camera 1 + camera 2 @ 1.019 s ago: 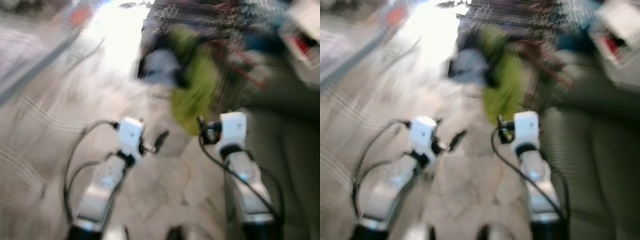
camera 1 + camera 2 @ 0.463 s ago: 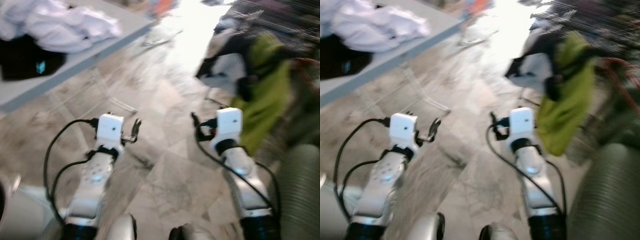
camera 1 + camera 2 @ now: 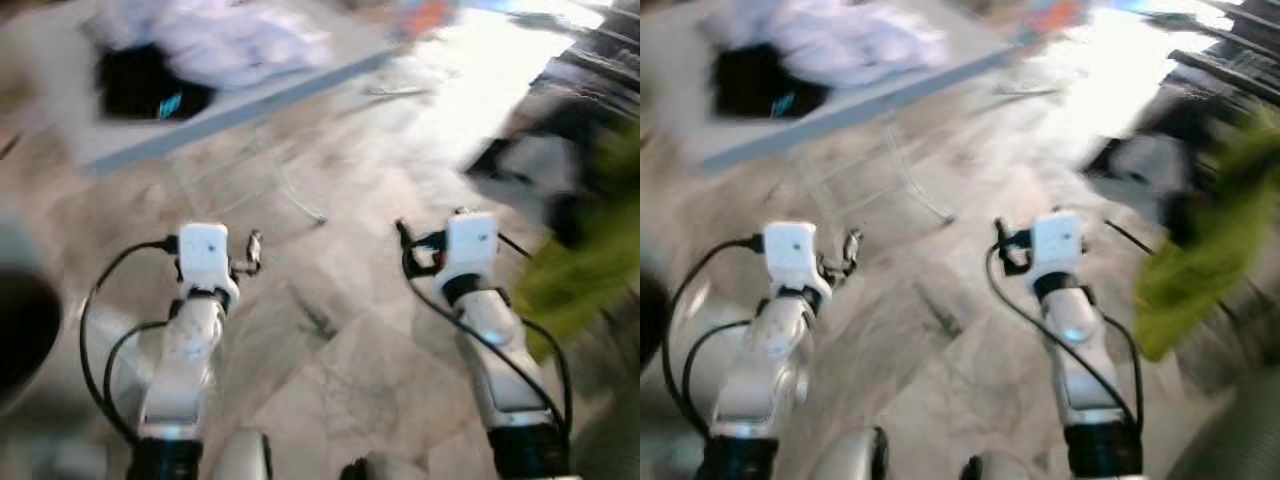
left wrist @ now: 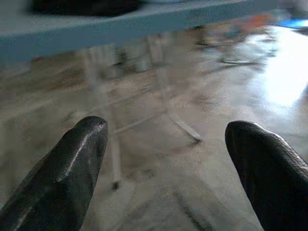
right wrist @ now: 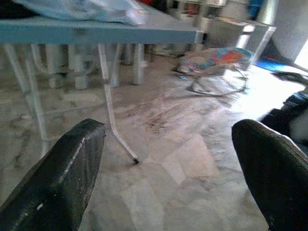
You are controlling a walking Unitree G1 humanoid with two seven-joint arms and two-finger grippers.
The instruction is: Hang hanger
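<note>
Fingers (image 4: 72,178) spread, both grippers empty; table (image 3: 240,105) apparently ahead

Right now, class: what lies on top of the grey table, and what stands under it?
On the table: a white cloth heap and a black item. Under it: thin white legs on the floor. Whatever the cloth covers is hidden.

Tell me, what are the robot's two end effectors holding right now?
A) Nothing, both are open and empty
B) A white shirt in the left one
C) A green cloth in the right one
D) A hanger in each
A: the left end effector and right end effector each show two spread black fingers with only bare floor between them.
</note>
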